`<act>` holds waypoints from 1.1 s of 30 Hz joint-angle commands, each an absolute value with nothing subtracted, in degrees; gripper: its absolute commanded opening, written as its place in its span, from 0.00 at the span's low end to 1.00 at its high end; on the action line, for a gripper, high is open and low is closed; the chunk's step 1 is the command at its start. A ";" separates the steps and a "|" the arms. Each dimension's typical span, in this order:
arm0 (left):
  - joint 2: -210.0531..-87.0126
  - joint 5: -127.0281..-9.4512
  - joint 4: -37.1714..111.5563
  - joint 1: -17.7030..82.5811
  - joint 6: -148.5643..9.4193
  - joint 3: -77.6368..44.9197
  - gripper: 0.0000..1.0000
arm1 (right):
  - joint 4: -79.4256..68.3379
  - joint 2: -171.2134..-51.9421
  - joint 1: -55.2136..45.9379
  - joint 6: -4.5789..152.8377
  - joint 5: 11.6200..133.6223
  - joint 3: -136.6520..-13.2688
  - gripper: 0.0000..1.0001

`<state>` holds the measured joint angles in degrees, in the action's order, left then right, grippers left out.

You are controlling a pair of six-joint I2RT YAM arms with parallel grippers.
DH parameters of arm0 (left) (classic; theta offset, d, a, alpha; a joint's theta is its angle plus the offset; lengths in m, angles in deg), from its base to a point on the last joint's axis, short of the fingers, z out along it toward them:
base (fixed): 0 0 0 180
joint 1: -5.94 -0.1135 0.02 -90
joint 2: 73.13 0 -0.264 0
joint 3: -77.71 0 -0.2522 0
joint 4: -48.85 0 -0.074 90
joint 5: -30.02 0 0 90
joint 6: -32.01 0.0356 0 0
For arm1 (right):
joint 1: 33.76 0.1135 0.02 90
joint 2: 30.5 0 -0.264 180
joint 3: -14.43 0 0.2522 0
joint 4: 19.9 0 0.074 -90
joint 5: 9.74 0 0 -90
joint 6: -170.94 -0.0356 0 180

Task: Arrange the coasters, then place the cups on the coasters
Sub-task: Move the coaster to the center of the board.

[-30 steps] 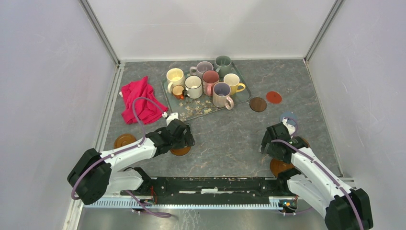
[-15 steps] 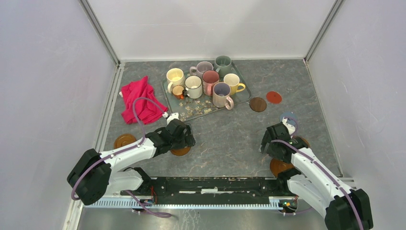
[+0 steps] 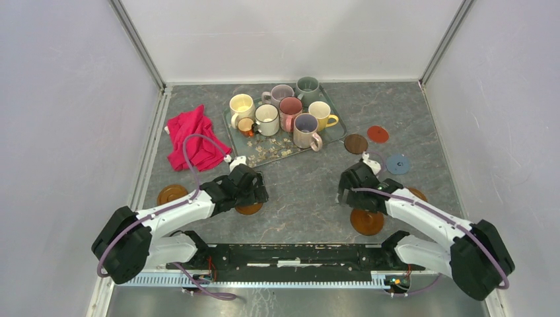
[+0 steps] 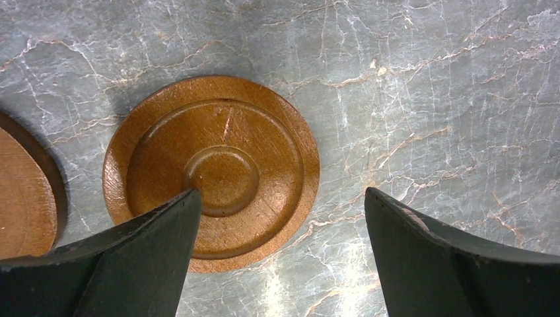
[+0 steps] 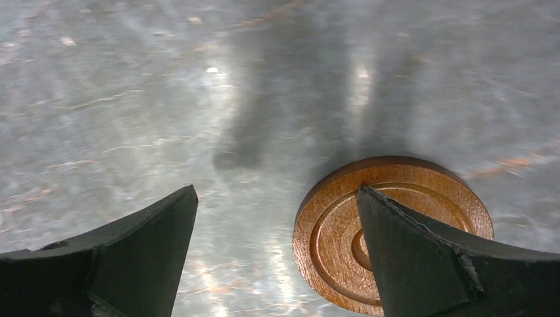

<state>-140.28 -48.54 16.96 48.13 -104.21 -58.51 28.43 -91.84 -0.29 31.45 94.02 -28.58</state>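
R gripper (image 5: 277, 191), jaws wide and empty, has swung inward since 1 s ago, glossy ringed orange-brown coaster (image 5: 333, 228) beneath one fingertip; L gripper (image 4: 280, 195), wide, unmoved above wood-grained round coaster (image 4: 218, 158).

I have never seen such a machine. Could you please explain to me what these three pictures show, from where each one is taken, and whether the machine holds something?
These are two robot arms fixed at the near edge of a grey table. The wide picture comes from a camera above and behind them. The other two come from a small camera on each wrist, so the dark shapes at the bottom are that arm's own two fingers. On the table, mugs stand together on a floral tray, a red cloth lies beside it, and round coasters lie scattered. The left gripper hangs open over an orange-brown coaster. The right gripper is open close to a second coaster. Nothing is held.
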 commanded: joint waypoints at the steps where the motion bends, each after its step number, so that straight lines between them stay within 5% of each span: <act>1: -138.47 -47.24 14.42 47.95 -101.77 -56.41 1.00 | 18.95 -97.28 3.83 23.86 84.94 -29.61 0.98; 33: -123.35 -42.88 -2.43 47.95 -99.83 -48.05 1.00 | 9.13 -133.44 20.76 20.50 82.24 -67.07 0.98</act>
<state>-124.98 -43.57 -1.10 48.11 -101.50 -49.68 10.24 -132.78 19.97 22.12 83.70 -62.98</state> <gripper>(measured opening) 0.994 0.982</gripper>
